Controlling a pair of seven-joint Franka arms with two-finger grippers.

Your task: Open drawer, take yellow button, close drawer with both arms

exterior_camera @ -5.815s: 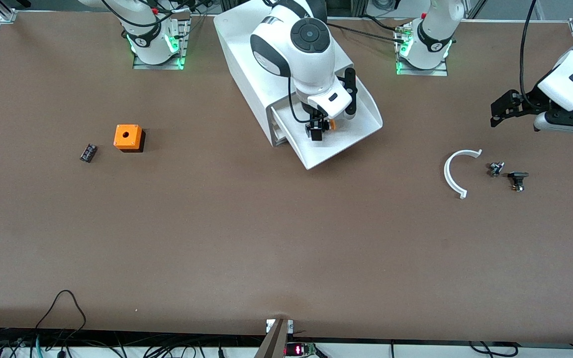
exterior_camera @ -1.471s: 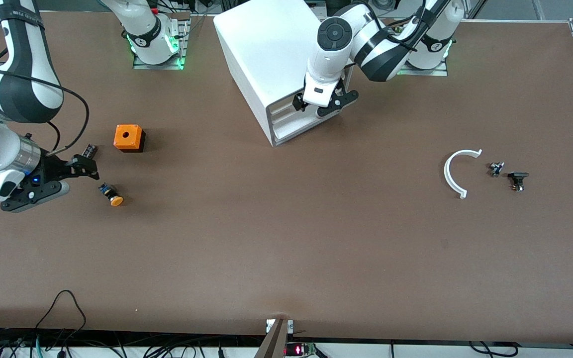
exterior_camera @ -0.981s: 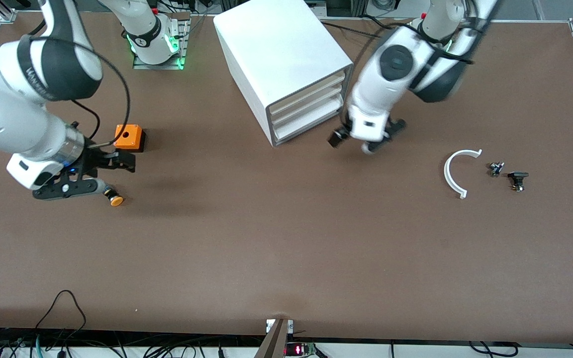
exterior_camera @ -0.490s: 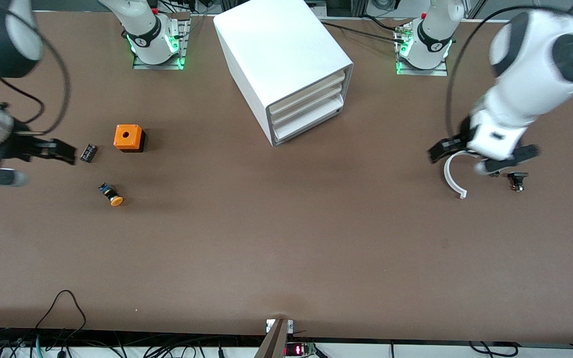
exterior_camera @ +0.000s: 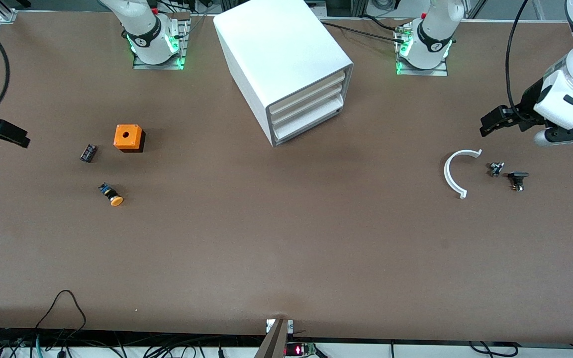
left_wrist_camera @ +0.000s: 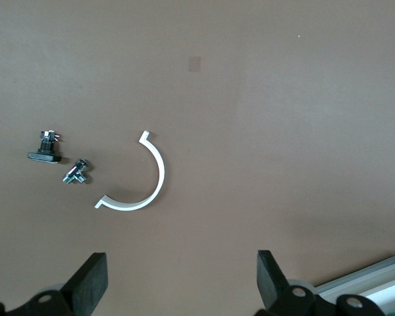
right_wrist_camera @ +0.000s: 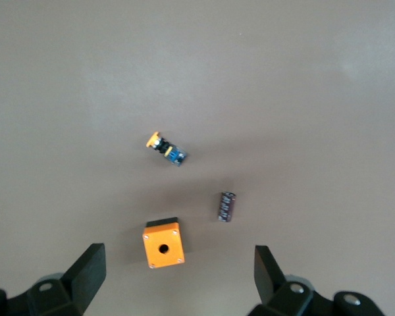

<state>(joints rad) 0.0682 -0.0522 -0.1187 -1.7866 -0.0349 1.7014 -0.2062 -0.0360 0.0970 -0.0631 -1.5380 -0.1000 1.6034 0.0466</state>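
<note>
The white cabinet (exterior_camera: 276, 49) stands near the robots' bases with all three drawers pushed in, the top drawer (exterior_camera: 309, 91) included. The button (exterior_camera: 111, 195) lies on its side on the table, nearer the front camera than the orange cube; it also shows in the right wrist view (right_wrist_camera: 166, 149). My right gripper (right_wrist_camera: 178, 276) is open and empty, high over the table edge at the right arm's end; one finger (exterior_camera: 10, 133) shows in the front view. My left gripper (exterior_camera: 513, 134) is open and empty, in the air at the left arm's end; it also shows in its wrist view (left_wrist_camera: 181, 283).
An orange cube with a round hole (exterior_camera: 128, 137) and a small black block (exterior_camera: 88, 152) lie near the button. A white plastic arc (exterior_camera: 455, 171), a small metal part (exterior_camera: 495, 169) and a black part (exterior_camera: 517, 179) lie at the left arm's end.
The left gripper has hardly moved; the right arm has swung outward and up, toward the table edge. The button has been set on the table and the top drawer pushed shut.
</note>
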